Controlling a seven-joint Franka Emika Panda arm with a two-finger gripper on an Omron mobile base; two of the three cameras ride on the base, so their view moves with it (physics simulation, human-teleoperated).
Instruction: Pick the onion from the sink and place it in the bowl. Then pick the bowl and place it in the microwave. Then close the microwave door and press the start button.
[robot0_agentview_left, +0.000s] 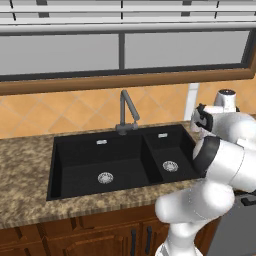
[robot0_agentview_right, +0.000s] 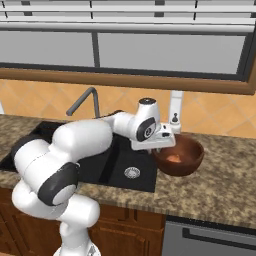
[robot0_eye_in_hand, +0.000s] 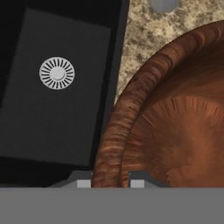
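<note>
Gripper (robot0_eye_in_hand: 107, 183): jaws clamped on the bowl (robot0_agentview_right: 192, 159) rim.
Onion (robot0_agentview_right: 174, 158): inside the bowl.
Bowl: right of the sink (robot0_agentview_left: 75, 160).

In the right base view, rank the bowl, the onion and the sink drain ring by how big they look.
1. bowl, clearly largest.
2 and 3. onion and drain ring look about alike, so no ranking between them; the onion is partly hidden inside the bowl.

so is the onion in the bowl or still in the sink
In the bowl: the onion lies on its floor in the right base view, and both sink basins hold only their drains.
</note>
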